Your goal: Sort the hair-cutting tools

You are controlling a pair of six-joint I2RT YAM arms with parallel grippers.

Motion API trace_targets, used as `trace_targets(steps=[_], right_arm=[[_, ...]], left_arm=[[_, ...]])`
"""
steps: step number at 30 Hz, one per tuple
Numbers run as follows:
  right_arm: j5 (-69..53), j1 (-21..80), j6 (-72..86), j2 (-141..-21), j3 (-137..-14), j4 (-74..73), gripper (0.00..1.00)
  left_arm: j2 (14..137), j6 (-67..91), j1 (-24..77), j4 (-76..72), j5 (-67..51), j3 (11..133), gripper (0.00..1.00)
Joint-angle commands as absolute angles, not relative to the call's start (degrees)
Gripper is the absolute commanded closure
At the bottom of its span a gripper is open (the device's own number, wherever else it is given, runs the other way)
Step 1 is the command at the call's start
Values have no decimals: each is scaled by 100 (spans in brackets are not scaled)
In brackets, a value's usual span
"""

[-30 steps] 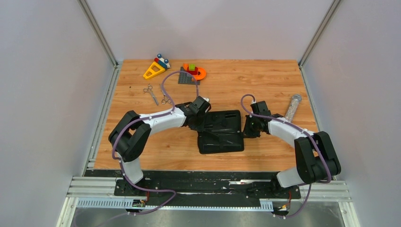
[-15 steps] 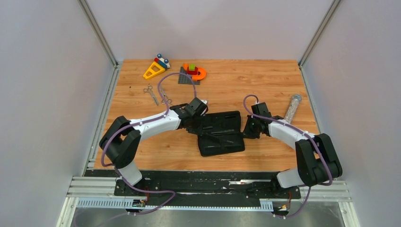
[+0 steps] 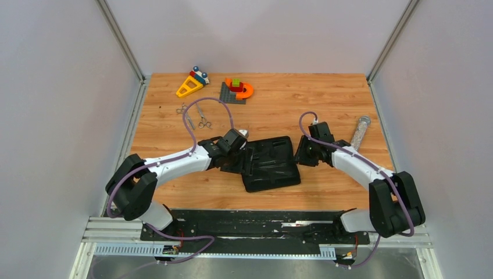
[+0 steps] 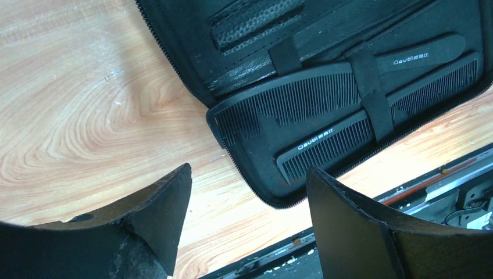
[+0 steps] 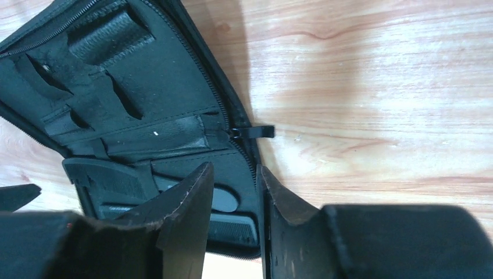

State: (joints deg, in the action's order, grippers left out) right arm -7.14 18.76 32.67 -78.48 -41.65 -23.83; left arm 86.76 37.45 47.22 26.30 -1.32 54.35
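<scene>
At the far left of the wooden table (image 3: 325,99) we saw the two silver scissors lying flat. One pair (image 3: 182,108) lay nearest the left edge and the other pair (image 3: 202,121) lay just to its right. Both were well apart from either arm. Behind them stood a yellow toy block (image 3: 188,87) and, further right, an orange toy piece (image 3: 237,89) on a grey plate.

Nearer the middle, the left gripper (image 4: 249,174) hung over the left corner of an open black case (image 3: 273,168). Its fingers were spread wide and held nothing. Through that gap we looked down on bare wood and the case's zipped corner.

Inside the case lay two black combs side by side, tucked under elastic straps. The upper comb (image 4: 314,93) and the lower comb (image 4: 331,139) ran parallel and had a clear gap between them.

At the case's right edge sat the right gripper (image 5: 234,174), with its fingers drawn close and only a narrow slot between them. The zipped rim showed in that slot, but we could not tell whether the pads actually pinched it.

Far right lay a clear glittery tube (image 3: 360,131).
</scene>
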Motion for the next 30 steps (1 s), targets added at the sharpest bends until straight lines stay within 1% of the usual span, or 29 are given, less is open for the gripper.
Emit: trace_targets(steps=[1,6,10,15,19,24,27,30], right_arm=[[-439,2118,3095,-7571,-4460,-2571,65],[-281,2547,2918,-7525,-4597,-2644,65],[-129,2927,2822,-7799,-4681,-2742,67],[210,3374,2570,-8159,-4772,-2881,65],[312,3535,2364,-8545,-4935,-3066,61],[664,3884,1982,-8944,-5170,-3256,57],[826,3990,1796,-9156,-5318,-3353,56],[735,4084,1676,-9323,-5460,-3363,56]], left_arm=[[8679,3905,4746,2299,-120,5288,23],[9030,3855,4746,2084,-351,5316,34],[9338,3848,4752,1909,-552,5311,41],[9679,3718,4742,1940,-485,5349,43],[9919,3601,4742,2076,-261,5457,43],[10128,3322,4656,2348,342,5632,53],[10176,3167,4473,2471,785,5687,57],[10249,3046,4150,2476,1008,5714,59]])
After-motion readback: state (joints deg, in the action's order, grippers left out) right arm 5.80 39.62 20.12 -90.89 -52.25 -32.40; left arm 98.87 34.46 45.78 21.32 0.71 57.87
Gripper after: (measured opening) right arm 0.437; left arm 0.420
